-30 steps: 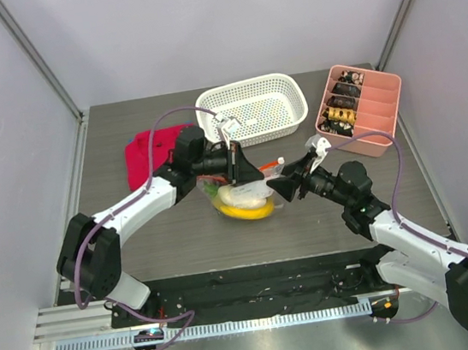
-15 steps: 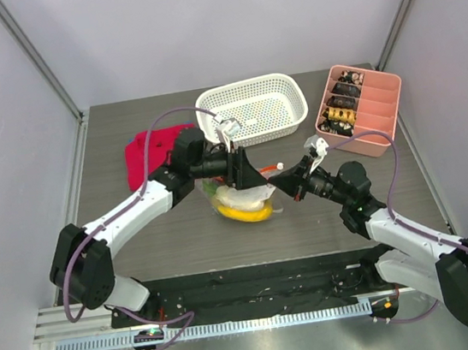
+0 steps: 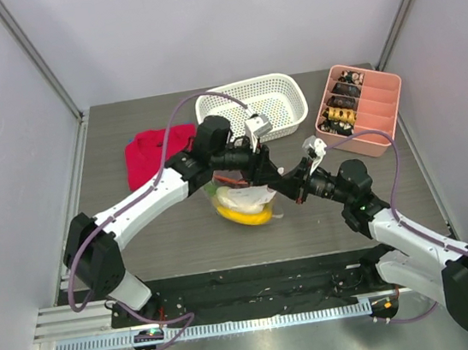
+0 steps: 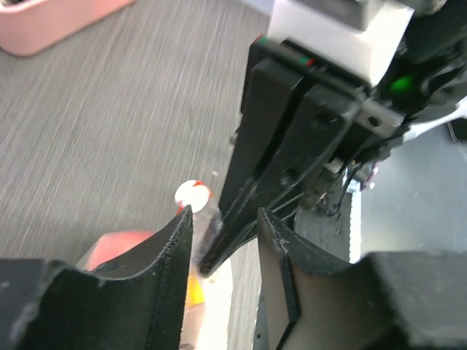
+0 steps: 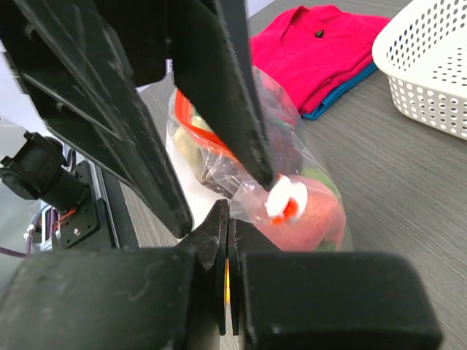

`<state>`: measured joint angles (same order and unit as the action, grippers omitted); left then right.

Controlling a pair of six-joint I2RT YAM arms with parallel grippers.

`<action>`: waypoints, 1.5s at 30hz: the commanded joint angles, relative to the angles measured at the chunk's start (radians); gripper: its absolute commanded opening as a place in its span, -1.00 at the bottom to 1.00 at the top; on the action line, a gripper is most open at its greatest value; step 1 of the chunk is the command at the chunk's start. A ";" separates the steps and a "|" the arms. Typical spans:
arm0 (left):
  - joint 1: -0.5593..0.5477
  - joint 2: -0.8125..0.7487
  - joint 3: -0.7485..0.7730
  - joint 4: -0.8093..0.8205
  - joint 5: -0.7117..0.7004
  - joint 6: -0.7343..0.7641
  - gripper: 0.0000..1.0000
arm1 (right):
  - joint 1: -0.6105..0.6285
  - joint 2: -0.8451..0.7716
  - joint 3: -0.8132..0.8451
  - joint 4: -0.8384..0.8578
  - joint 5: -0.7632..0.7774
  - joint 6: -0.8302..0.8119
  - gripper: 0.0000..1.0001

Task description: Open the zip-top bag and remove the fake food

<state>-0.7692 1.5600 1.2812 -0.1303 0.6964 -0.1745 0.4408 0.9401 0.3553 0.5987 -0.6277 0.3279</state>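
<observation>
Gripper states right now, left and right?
Left gripper: open, empty, straddling the top edge of the zip-top bag.
Right gripper: shut, pinching the bag's edge.

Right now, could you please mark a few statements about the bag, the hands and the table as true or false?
1. The food is inside the bag. True.
2. The right hand is open. False: it is shut on the bag's edge.
3. The pink tray sits left of the basket. False: it sits to the right.
4. A red cloth lies left of the basket. True.
5. The left hand is open. True.
</observation>
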 commanded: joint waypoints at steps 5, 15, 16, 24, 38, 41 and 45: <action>0.010 0.032 0.092 -0.074 0.015 0.092 -0.09 | -0.004 -0.031 0.060 0.009 -0.053 -0.033 -0.97; 0.067 0.110 0.181 -0.103 0.112 0.010 0.27 | -0.005 -0.026 0.057 0.030 -0.098 -0.036 -0.97; 0.067 0.124 0.196 -0.117 0.145 0.016 0.24 | -0.004 -0.027 0.056 0.030 -0.099 -0.036 -0.98; 0.067 0.134 0.162 -0.097 0.265 0.040 0.01 | -0.005 -0.018 0.059 0.049 -0.113 -0.030 -0.97; 0.064 0.132 0.121 -0.061 0.276 0.023 -0.40 | -0.005 -0.017 0.051 0.055 -0.102 -0.033 -0.97; 0.065 0.124 0.119 -0.054 0.261 0.018 -0.51 | -0.004 -0.017 0.048 0.058 -0.104 -0.029 -0.97; 0.064 0.107 0.121 -0.060 0.224 0.015 -0.98 | -0.005 -0.023 0.048 0.044 -0.095 -0.030 -0.97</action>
<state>-0.7010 1.7092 1.4040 -0.2234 0.9443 -0.1570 0.4347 0.9356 0.3676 0.5701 -0.7162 0.3050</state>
